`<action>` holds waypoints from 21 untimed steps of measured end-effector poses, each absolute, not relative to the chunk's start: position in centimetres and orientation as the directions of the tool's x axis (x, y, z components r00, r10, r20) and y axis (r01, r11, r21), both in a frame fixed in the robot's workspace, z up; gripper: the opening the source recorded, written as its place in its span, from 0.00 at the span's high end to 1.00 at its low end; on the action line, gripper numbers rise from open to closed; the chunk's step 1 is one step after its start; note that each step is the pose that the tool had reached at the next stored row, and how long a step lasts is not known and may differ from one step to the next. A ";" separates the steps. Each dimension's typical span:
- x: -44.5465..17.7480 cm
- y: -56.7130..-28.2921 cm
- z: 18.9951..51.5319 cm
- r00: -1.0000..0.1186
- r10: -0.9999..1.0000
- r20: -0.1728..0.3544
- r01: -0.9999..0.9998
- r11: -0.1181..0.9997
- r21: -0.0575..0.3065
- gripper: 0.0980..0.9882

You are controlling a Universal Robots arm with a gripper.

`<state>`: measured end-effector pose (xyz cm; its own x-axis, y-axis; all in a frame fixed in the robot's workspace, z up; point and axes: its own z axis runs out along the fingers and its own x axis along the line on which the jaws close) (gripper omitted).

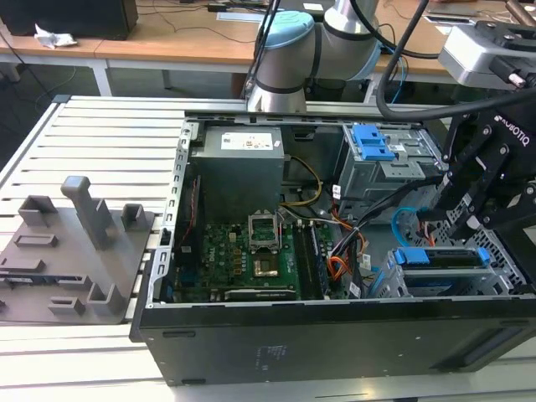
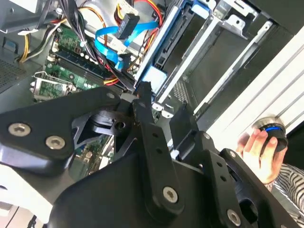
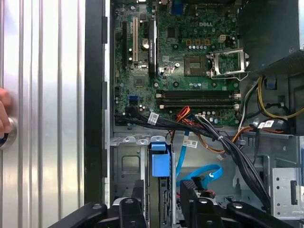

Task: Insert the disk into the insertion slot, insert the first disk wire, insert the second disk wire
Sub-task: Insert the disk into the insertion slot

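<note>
Gripper (image 3: 160, 197) over disk (image 3: 159, 164), light-blue wire (image 3: 209, 173) beside

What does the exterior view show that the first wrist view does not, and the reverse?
The exterior view adds the grey fixture plate with upright blocks beside the computer case, and the arm's blue-capped joint. The first wrist view adds a person's fingertips over the ribbed table. Both share the green motherboard, the light-blue data cable and the disk's blue carrier.
</note>
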<state>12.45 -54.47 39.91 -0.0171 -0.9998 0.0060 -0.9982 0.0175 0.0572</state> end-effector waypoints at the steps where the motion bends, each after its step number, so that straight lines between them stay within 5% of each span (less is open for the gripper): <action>1: 12.4 -54.5 39.9 -0.017 -1.000 0.006 -0.998 0.018 0.057 0.63; 7: 12.4 -54.5 39.9 -0.017 -1.000 0.006 -0.998 0.017 0.057 0.99; 21: 14.1 -54.3 39.4 -0.017 -1.000 0.006 -0.998 0.017 0.064 0.99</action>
